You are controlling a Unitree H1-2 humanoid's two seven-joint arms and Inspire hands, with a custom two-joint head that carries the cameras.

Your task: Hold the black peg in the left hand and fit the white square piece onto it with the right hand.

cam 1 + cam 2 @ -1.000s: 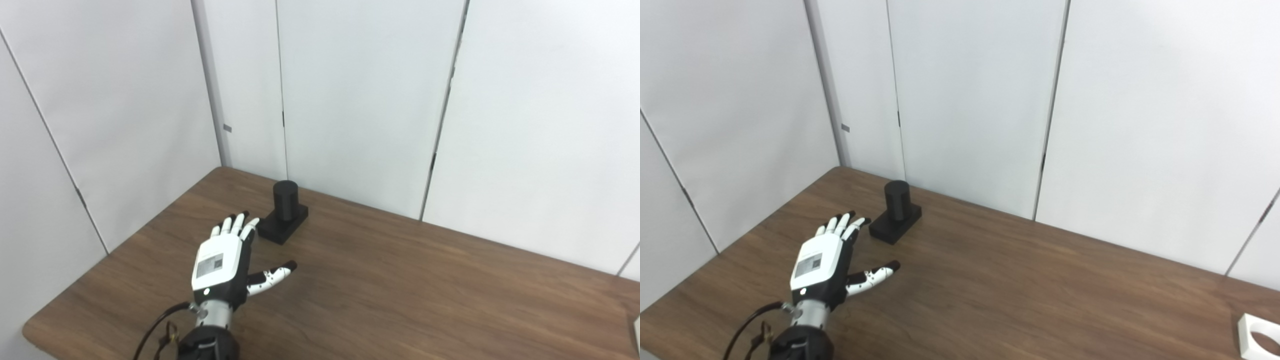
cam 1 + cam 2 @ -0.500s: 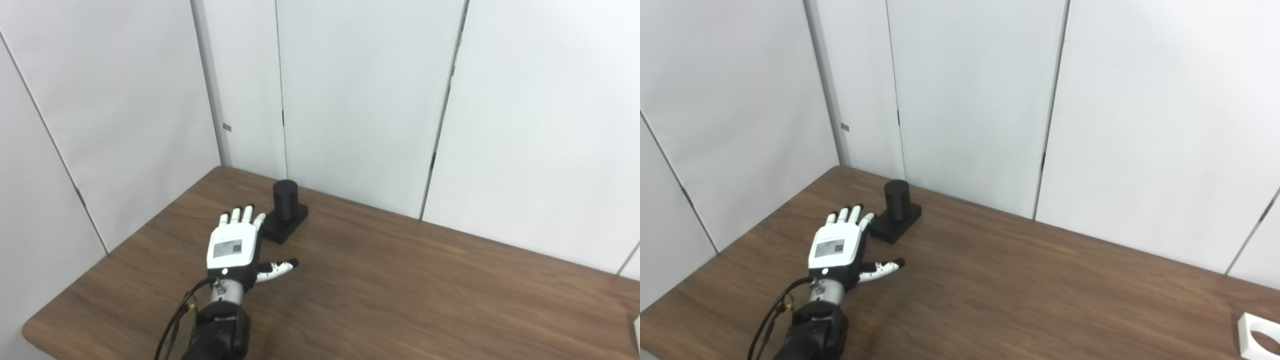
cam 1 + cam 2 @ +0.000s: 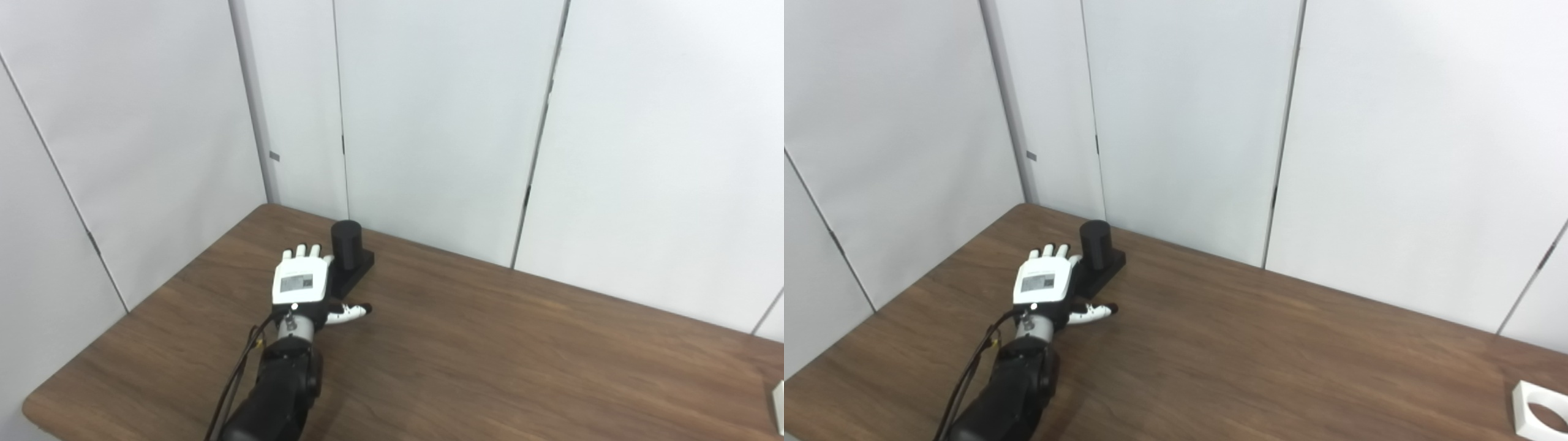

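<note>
The black peg (image 3: 346,244), a short cylinder on a rectangular black base (image 3: 358,271), stands upright near the table's far left corner. My left hand (image 3: 301,285) lies palm down just left of the base, fingers spread and open, its fingertips level with the peg and its thumb (image 3: 349,312) pointing right in front of the base. It holds nothing. The white square piece (image 3: 1538,411) with a round hole lies flat at the table's right edge. My right hand is out of view.
The brown wooden table (image 3: 490,355) is bounded by white wall panels (image 3: 429,122) close behind the peg and on the left. The table's left front corner is rounded.
My left hand has moved forward and right, from short of the base to alongside it. The camera shifted slightly.
</note>
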